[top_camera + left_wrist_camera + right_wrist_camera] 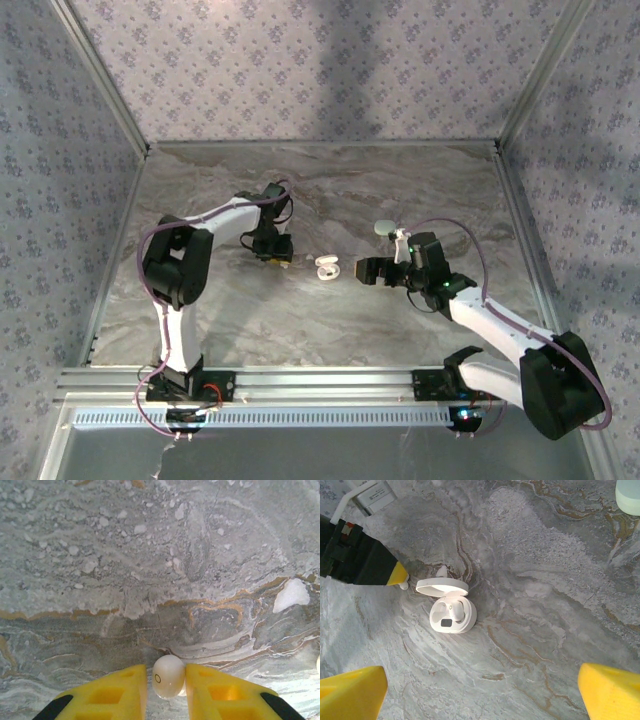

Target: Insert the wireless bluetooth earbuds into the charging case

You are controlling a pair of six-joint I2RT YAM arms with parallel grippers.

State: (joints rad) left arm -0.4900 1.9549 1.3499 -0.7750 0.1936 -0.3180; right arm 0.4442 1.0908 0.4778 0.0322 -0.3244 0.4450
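Observation:
The white charging case (452,616) lies open mid-table, its lid (442,586) tipped back. One whitish earbud (455,611) sits in its right socket; the left socket is bare. A second earbud (168,676), a small white oval with a ring mark, rests low over the marble between the yellow fingers of my left gripper (166,674), which is still closing on it. From above, that left gripper (277,258) is just left of the case (327,268). My right gripper (365,270) hovers to the right of the case, its fingers (350,695) spread wide and holding nothing.
A pale green oval case (383,229) lies behind the right gripper, and shows again (627,495) at the top right corner. Metal frame rails and patterned walls enclose the marble table (330,190). The left arm's black wrist (355,557) sits close to the case lid.

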